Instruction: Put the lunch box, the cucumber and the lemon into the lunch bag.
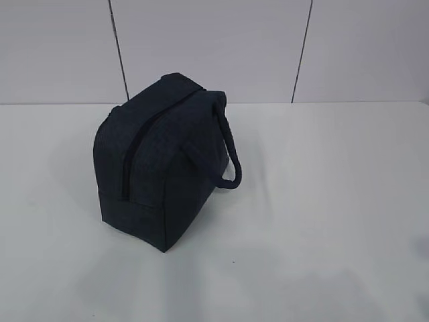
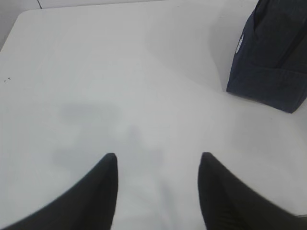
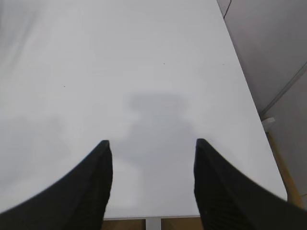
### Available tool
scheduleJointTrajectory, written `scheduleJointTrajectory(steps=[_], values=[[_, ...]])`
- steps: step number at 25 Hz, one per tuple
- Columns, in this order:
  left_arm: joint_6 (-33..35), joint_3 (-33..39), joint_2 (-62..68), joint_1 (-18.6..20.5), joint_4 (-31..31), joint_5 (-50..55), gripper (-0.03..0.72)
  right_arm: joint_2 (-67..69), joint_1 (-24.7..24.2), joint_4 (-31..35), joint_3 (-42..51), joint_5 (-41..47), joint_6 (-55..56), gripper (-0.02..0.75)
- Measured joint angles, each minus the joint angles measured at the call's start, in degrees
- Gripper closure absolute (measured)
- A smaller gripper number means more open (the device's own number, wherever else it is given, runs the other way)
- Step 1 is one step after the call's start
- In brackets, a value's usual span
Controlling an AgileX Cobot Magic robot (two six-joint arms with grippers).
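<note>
Lunch bag (image 1: 157, 161) stood zipped on the tabletop (image 1: 322, 201); both grippers, left (image 2: 157, 165) and right (image 3: 151, 151), released, empty. Packing was apparently finished.

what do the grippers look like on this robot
Only the fingers show, in the wrist views. The left gripper has two black fingers that curve and taper to rounded tips. The right gripper looks the same: matte black, smooth, no markings. No cables or arm bodies are visible.
</note>
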Motion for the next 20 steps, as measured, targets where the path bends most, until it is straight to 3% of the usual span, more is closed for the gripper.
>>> scheduleJointTrajectory(steps=[20], values=[[0.0,0.0,0.0,0.46,0.0,0.0,0.328,0.0,0.0,0.0,0.0,0.0,0.0,0.318]])
